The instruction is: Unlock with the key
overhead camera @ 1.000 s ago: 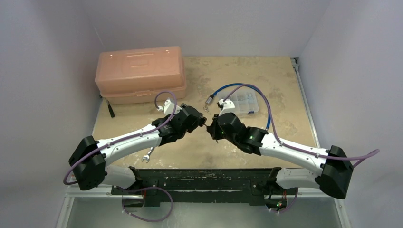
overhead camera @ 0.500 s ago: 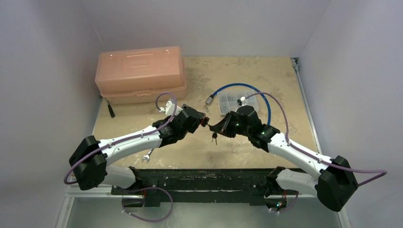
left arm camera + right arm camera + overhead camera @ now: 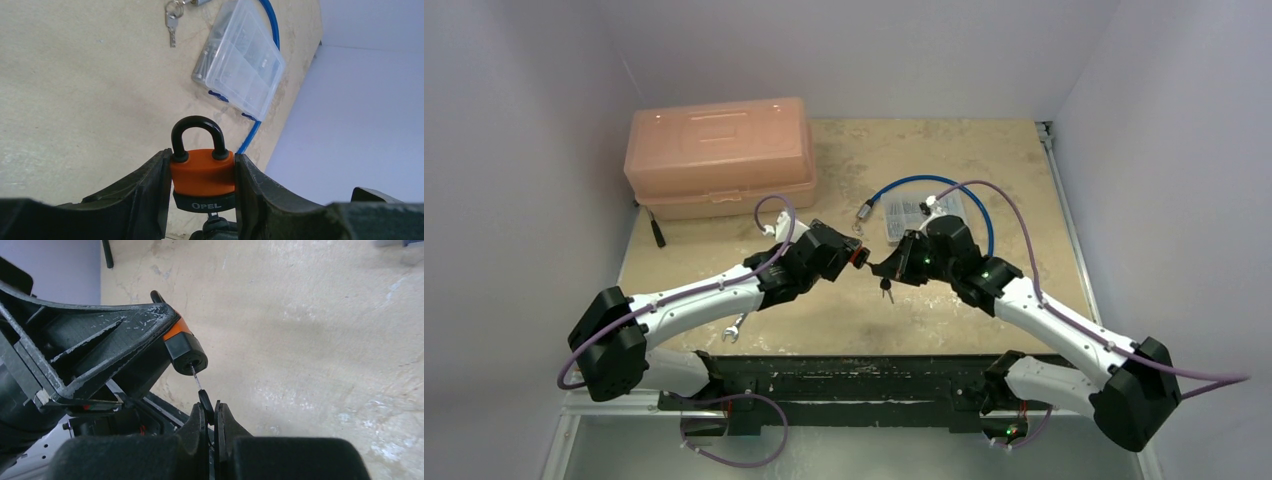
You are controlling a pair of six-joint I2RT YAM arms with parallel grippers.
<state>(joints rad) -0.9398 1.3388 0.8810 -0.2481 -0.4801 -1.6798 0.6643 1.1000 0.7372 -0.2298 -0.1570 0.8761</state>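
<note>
An orange padlock (image 3: 202, 175) with a black shackle and a black base marked OPEL sits between my left gripper's (image 3: 202, 156) fingers, which are shut on its sides above the table. Both shackle legs sit in the body. In the right wrist view the padlock's base (image 3: 186, 352) faces my right gripper (image 3: 210, 407), which is shut on the black head of the key (image 3: 204, 399). The key's blade runs into the keyhole. From above, the two grippers meet mid-table at the padlock (image 3: 857, 257), and a second key (image 3: 886, 291) dangles below the right gripper (image 3: 882, 268).
A peach toolbox (image 3: 719, 155) stands at the back left. A clear compartment box (image 3: 240, 65), a blue cable (image 3: 924, 182) and loose keys on a ring (image 3: 171, 20) lie behind the grippers. A wrench (image 3: 736, 327) and a black-handled tool (image 3: 657, 232) lie to the left.
My right arm has swung its wrist round to the right while staying at the padlock, and the second key now hangs in view below it. The left arm has barely moved.
</note>
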